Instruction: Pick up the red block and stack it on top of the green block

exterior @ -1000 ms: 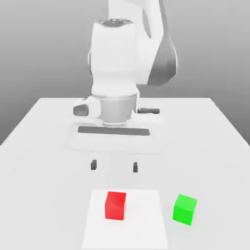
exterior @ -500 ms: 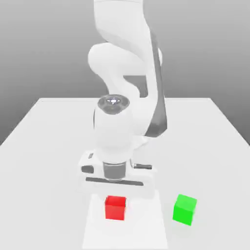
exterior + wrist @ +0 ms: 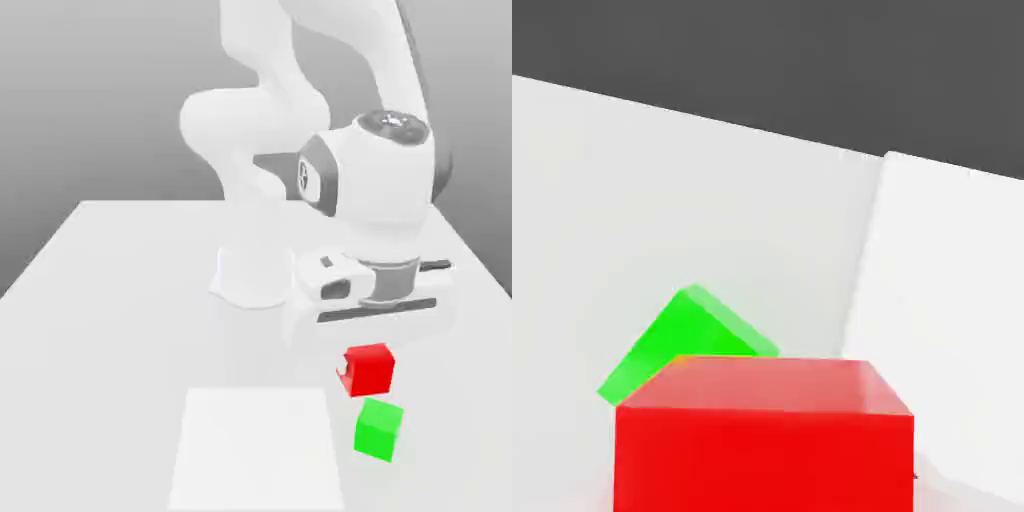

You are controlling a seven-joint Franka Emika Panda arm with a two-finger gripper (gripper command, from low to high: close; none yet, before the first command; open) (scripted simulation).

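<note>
The red block (image 3: 372, 370) hangs in the air just under the hand, with my gripper (image 3: 368, 366) shut on it. It is slightly tilted in the exterior view. The green block (image 3: 378, 429) rests on the table directly below it, toward the exterior view's right, with a small gap between the two cubes. In the hand view the red block (image 3: 762, 436) is close up, and the green block (image 3: 680, 343) peeks out from behind and below it.
A lighter white square patch (image 3: 256, 450) lies on the table (image 3: 110, 300) to the exterior view's left of the green block. The arm's base (image 3: 250, 275) stands at mid-table behind the blocks. The table's right edge runs well away from the green block.
The hand came down over the red block on the white patch, took hold of it, lifted it and carried it to the exterior view's right, above the green block.
</note>
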